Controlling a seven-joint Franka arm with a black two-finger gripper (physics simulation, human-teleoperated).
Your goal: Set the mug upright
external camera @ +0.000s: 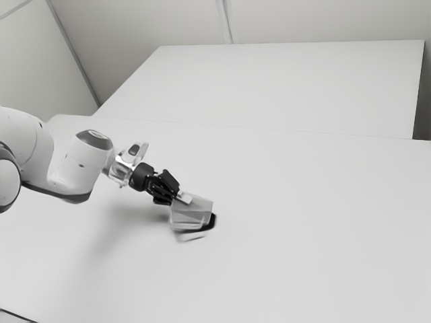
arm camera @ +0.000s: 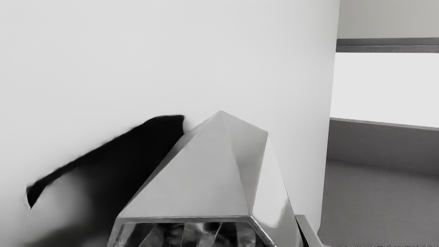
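The grey, faceted mug [external camera: 191, 214] is low over the white table in the exterior view, at the end of my gripper [external camera: 179, 196]. In the wrist view the mug [arm camera: 192, 181] has its open rim toward my hand and its pointed, faceted surface facing away, so it is not upright. Part of my gripper [arm camera: 308, 231] shows right beside the mug's outer wall. It holds the mug, though the mug hides much of that area. I cannot tell whether the mug touches the table.
The white table [external camera: 303, 222] stretches out around the mug, with a second white surface [external camera: 283, 81] behind it. A dark shadow [arm camera: 137, 147] lies beside the mug in the wrist view. Past the table's edge there is grey floor [arm camera: 380, 206].
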